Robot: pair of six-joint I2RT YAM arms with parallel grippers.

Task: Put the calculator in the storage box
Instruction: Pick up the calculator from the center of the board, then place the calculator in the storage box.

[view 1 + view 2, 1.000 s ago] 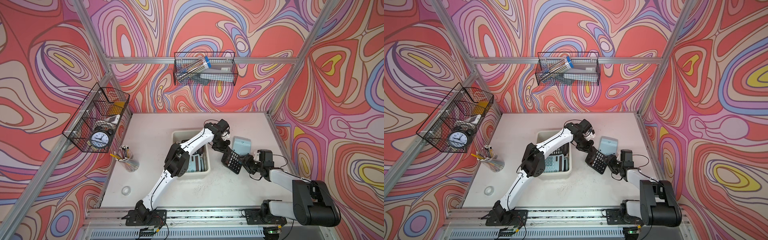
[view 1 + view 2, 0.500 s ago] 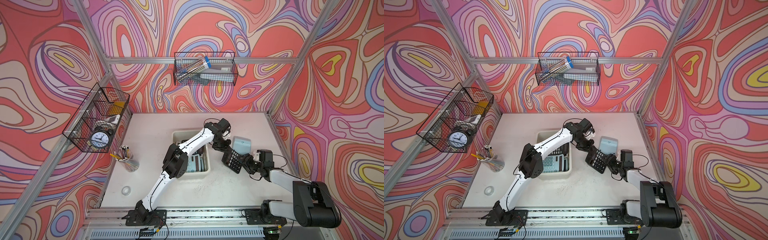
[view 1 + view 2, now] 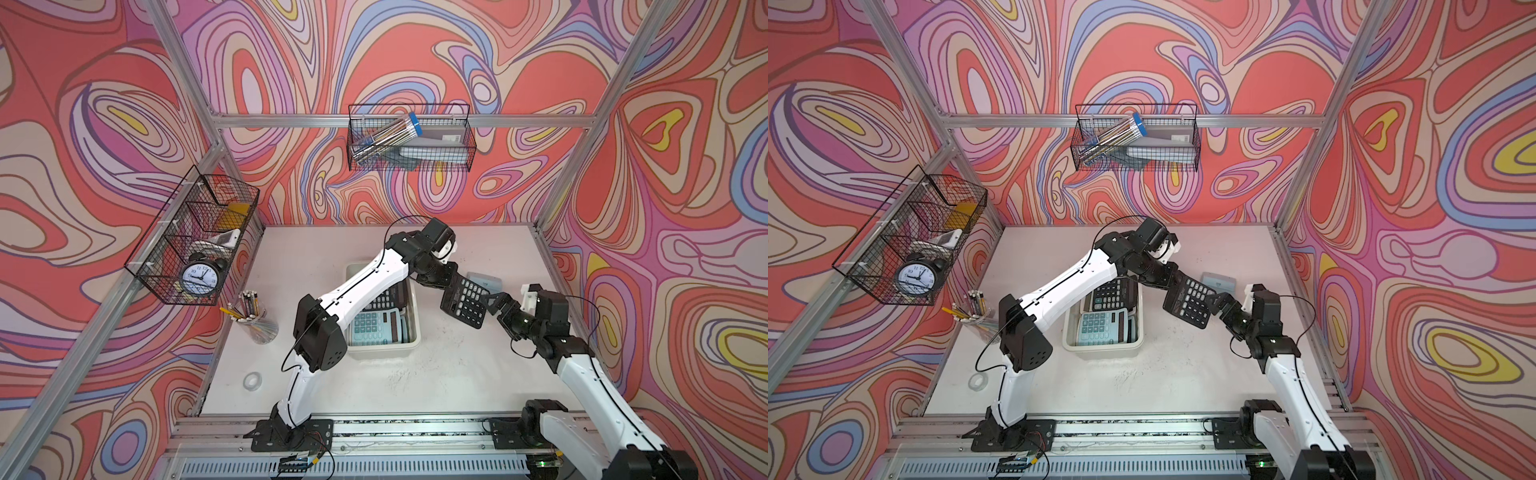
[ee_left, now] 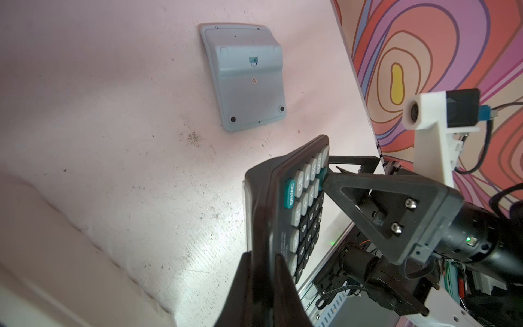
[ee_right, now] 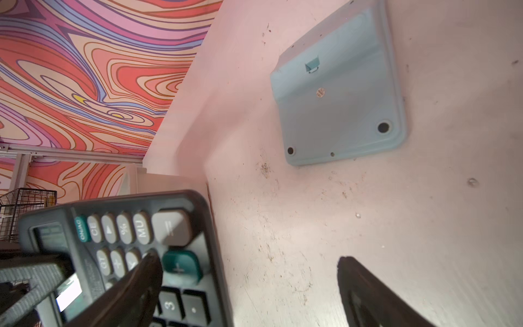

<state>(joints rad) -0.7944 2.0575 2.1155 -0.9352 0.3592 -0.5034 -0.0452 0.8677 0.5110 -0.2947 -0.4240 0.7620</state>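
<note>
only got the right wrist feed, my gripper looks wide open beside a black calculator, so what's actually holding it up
observer: The left gripper is shut on the black calculator at its display end.
operator: ok, can't place the storage box from here, where is it
observer: The storage box sits to the robot's left of that calculator, partly under the left arm.
operator: is it empty
observer: No. In both top views it already holds at least a second black calculator and a pale teal calculator.
</note>
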